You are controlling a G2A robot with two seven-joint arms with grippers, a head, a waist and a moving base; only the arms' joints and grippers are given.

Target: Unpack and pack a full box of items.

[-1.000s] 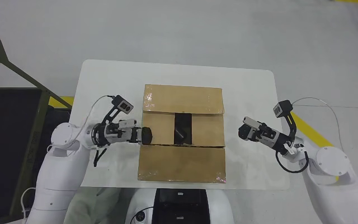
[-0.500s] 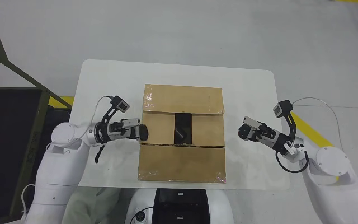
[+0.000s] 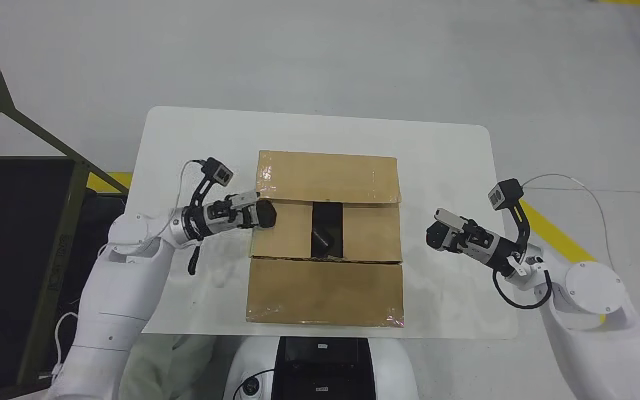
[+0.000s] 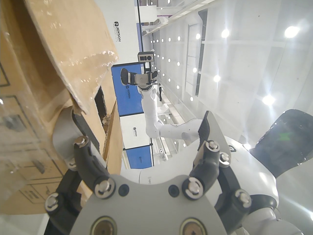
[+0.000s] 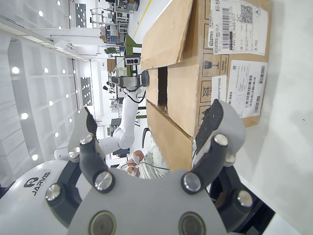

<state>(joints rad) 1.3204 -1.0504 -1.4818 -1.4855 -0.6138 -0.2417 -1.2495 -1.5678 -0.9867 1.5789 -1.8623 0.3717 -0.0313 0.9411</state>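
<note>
Cardboard box (image 3: 325, 292) sits at the middle of the white bench (image 3: 190, 140). Its near long flap is turned back off the top, toward the robot.

Behind that, the two short flaps are folded in over the top. A dark gap (image 3: 327, 230) lies between them, with something dark inside; cannot tell what.

Left gripper (image 3: 262, 213) is at the box's left edge. Its fingers (image 4: 62, 128) are spread wide: one is against the cardboard under a flap corner, the other is in free air.

Right gripper (image 3: 437, 228) is off the box's right side, near it but apart. Its fingers (image 5: 210, 121) are spread, nothing between them, facing the side wall that carries shipping labels (image 5: 234, 28).

Farthest, the other long flap is folded down over the top.
</note>
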